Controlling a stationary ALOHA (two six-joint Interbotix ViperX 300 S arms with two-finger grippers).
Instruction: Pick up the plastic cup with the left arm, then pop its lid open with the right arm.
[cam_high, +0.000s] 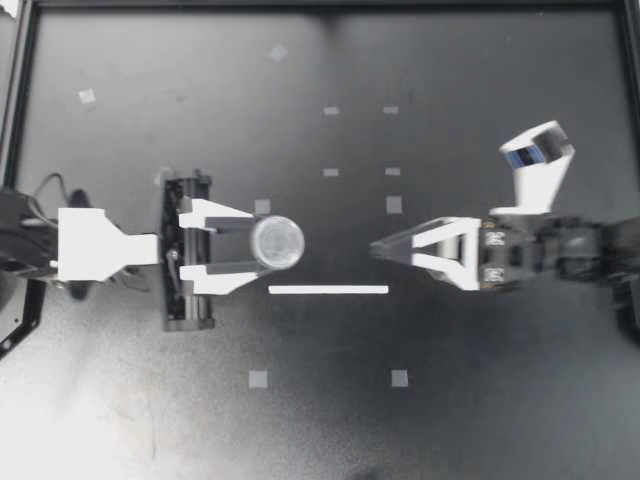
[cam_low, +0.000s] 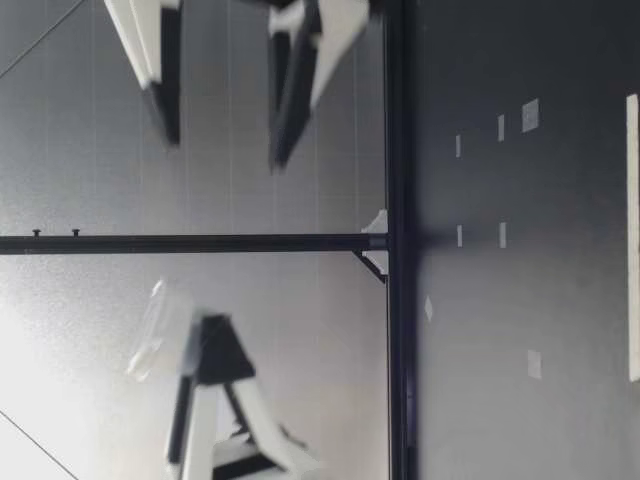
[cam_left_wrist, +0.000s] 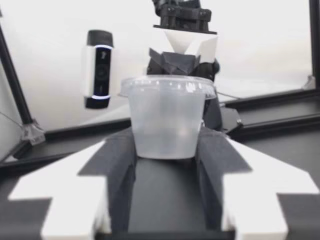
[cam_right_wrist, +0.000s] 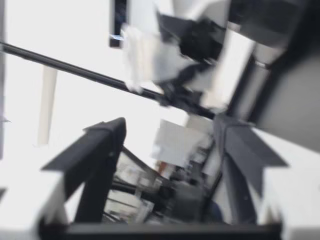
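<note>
Clear plastic is catching the light at the middle of the scene: a small lidded cup is being gripped by the robot's left jaws. They are clamping it from two sides, their pads pressing its lower wall while the lid and rim are sitting free above them. The cup is standing upright and hanging well above the dark tabletop, not resting on it. Gripping it low, at the very fingertips, is probably what is keeping it level and leaving its top exposed. Facing it, near but apart, the right jaws are hovering open and holding nothing. They are turned on their side, one finger riding above the other, which is why they are looking like a single wedge from overhead. On the tabletop, a thin white strip is lying just beside the line between the two arms, with small grey tape squares lying around it.
</note>
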